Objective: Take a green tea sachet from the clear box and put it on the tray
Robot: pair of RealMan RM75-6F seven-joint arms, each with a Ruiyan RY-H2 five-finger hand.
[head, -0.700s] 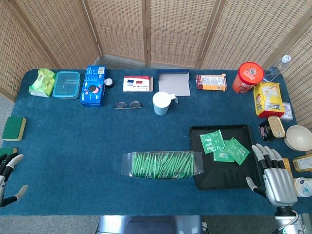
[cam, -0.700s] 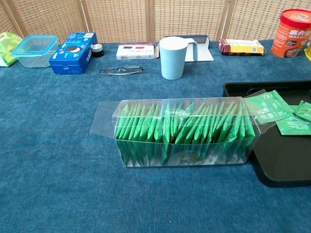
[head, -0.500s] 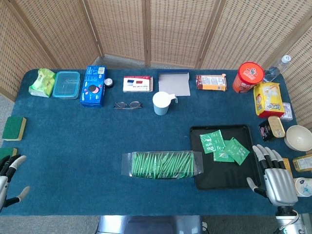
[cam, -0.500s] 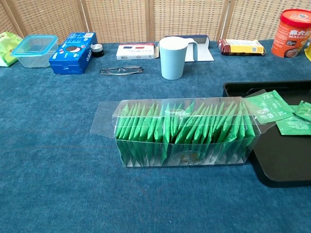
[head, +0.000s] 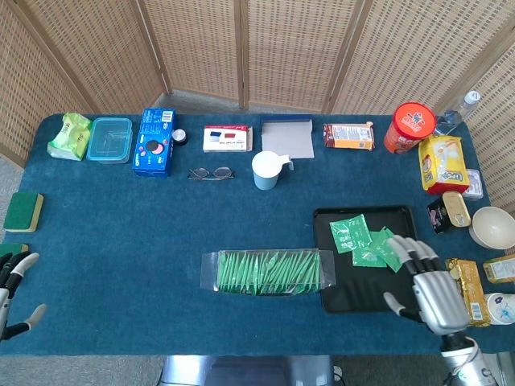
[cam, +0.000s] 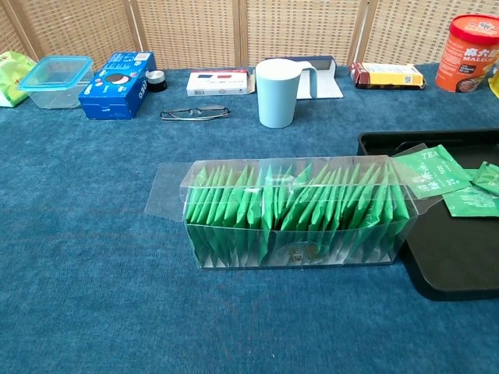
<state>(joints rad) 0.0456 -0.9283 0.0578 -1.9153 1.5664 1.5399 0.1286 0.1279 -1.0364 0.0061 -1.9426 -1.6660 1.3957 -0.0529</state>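
Back row on the blue-covered bench (head: 121, 233), left to right: green packet (head: 69, 135), lidded plastic container (head: 110, 139), blue biscuit box (head: 154, 141), spectacles (head: 211, 173), pale blue mug (head: 266, 170), orange carton (head: 348, 136), red canister (head: 409, 126). A green sponge (head: 23, 211) lies at the left edge, a white bowl (head: 493, 227) at the right edge.

Blue-cloth table (head: 121, 233). Back row: green packet (head: 69, 135), clear blue-lidded container (head: 109, 139), blue biscuit box (head: 154, 142), small white box (head: 227, 138), grey folder (head: 287, 138), orange snack box (head: 348, 136), red canister (head: 411, 126). Glasses (head: 211, 173) beside pale blue cup (head: 266, 170). Centre front: clear box (head: 268, 272) of green tea sachets, touching black tray (head: 358, 289). Left edge: green sponge (head: 23, 211). Right edge: yellow packet (head: 442, 164), bowl (head: 492, 227)
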